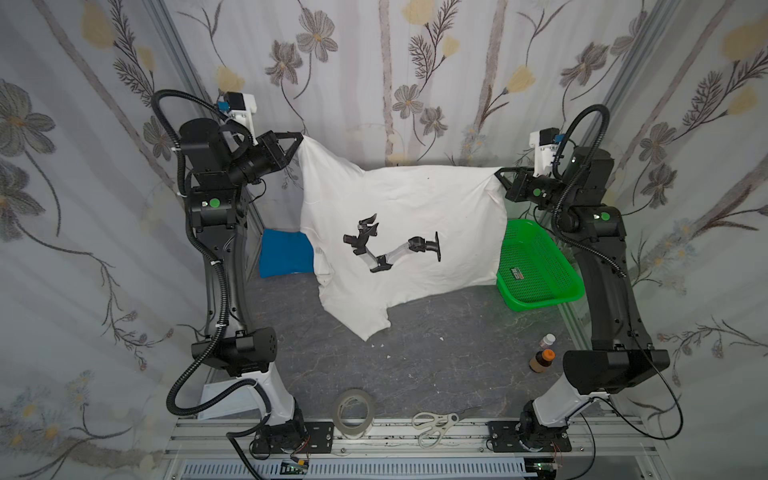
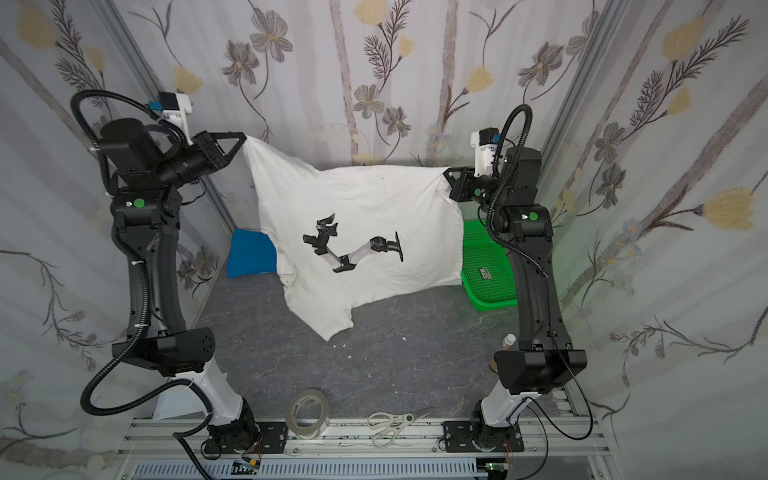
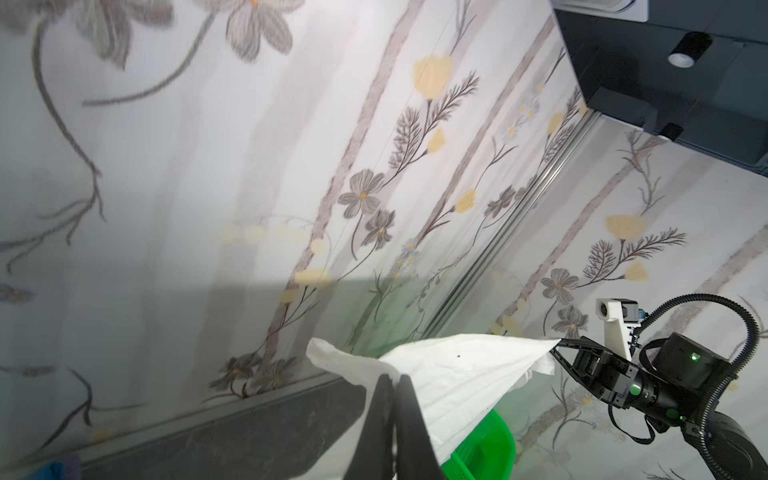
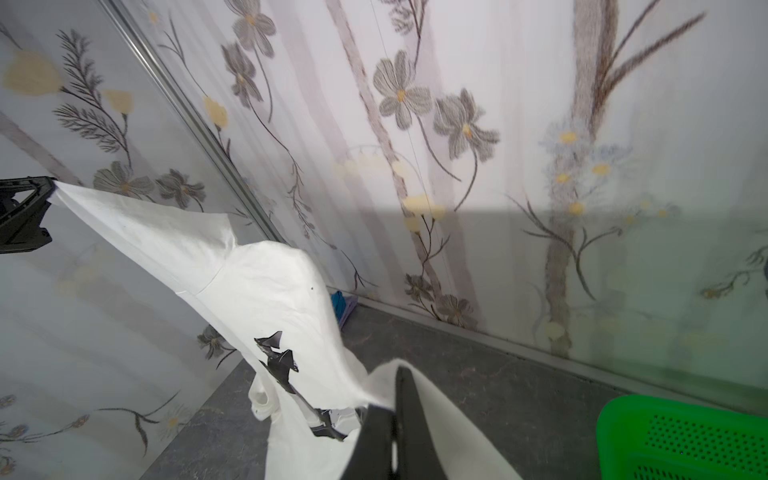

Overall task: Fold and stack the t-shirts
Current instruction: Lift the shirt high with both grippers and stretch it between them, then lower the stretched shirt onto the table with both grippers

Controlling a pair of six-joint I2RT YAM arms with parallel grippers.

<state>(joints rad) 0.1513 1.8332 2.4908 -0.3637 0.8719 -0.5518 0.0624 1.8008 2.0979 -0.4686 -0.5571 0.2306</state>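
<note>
A white t-shirt (image 1: 407, 216) (image 2: 365, 208) with a black-and-grey robot-arm print hangs spread in the air between my two grippers, print facing the top views. My left gripper (image 1: 300, 138) (image 2: 245, 137) is shut on its upper left corner, high near the back wall. My right gripper (image 1: 498, 171) (image 2: 445, 171) is shut on the upper right corner, a little lower. The wrist views show the cloth pinched between shut jaws: left gripper (image 3: 392, 380), right gripper (image 4: 395, 388). A folded blue t-shirt (image 1: 284, 253) (image 2: 249, 253) lies on the table at back left, partly hidden by the white one.
A green mesh basket (image 1: 536, 270) (image 2: 486, 270) stands at the right, under the right arm. Two small bottles (image 1: 542, 355) stand near the right arm's base. A tape roll (image 1: 353, 413) and scissors (image 1: 434, 424) lie at the front edge. Curtains close in all sides.
</note>
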